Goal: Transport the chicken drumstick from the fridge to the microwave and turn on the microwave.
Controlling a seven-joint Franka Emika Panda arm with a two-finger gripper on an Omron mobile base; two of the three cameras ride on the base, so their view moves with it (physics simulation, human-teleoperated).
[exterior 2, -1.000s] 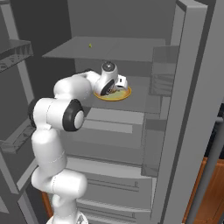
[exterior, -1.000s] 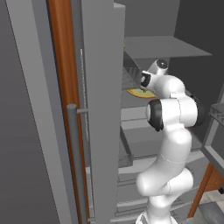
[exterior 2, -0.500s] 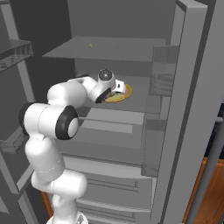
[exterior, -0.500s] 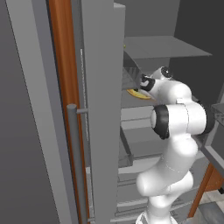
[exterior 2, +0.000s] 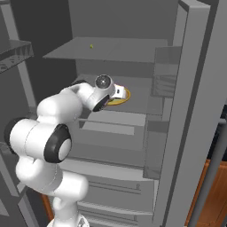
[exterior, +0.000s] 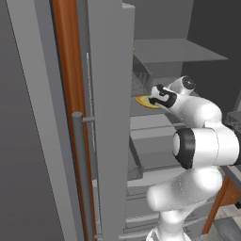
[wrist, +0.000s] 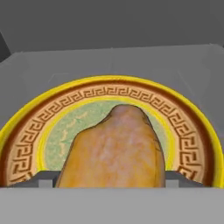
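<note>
No brand, label or readable writing shows on any surface; the only decoration is a Greek-key band on the brown ring of the yellow plate [wrist: 192,144]. The chicken drumstick [wrist: 114,151] lies on this plate, on a middle shelf inside the open fridge [exterior 2: 128,48]. In the hand view the drumstick is between the 2 dark fingertips [wrist: 46,179], which stand at each side of its lower part; its bottom is cut off, so I cannot tell if the tips press it. In both base views the gripper [exterior: 151,98] is at the plate's edge, and the wrist hides the drumstick and most of the plate.
</note>
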